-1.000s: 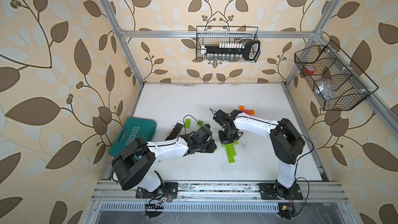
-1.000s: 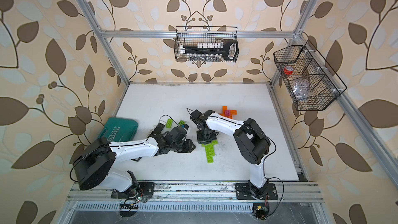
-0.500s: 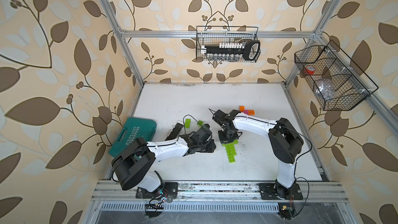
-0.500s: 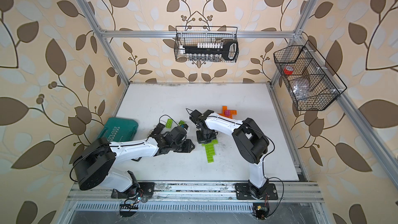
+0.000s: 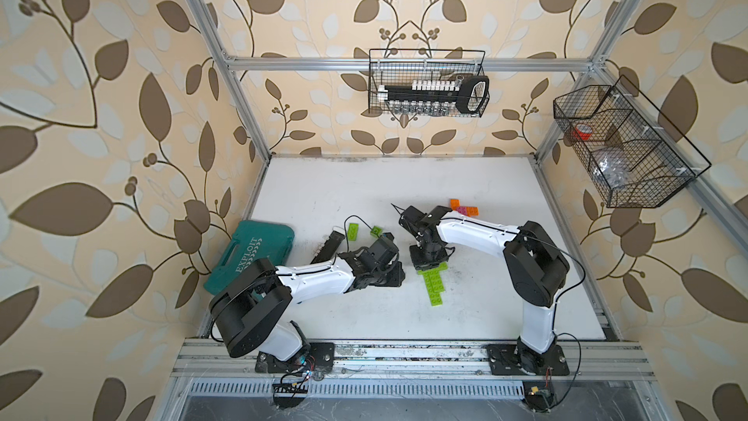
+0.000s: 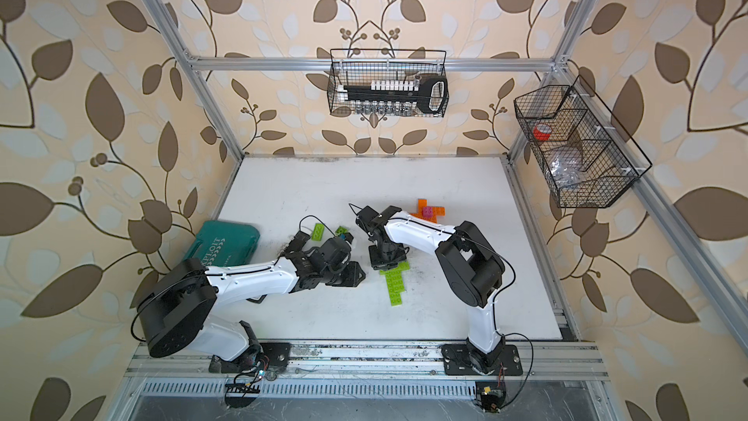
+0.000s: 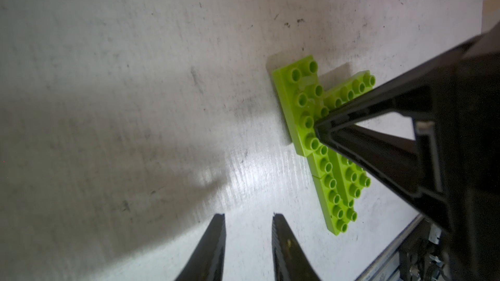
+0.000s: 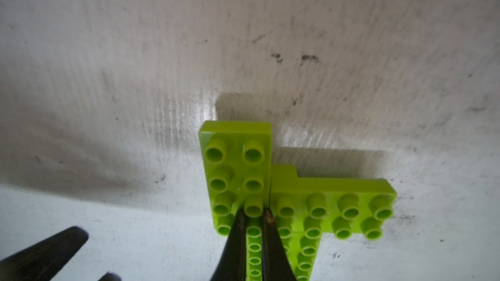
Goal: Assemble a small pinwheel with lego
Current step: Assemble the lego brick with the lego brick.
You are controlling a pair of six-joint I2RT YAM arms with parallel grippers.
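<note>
Lime-green lego part-hidden, right end effector clamped on it, left end effector apart, empty

In both top views the right gripper covers the far end of the green lego, and its arm hides part of the orange lego. The right wrist view cuts the green lego off at its edge (the left wrist view does likewise with the orange lego). What lies in the side basket is too small to tell.
</note>
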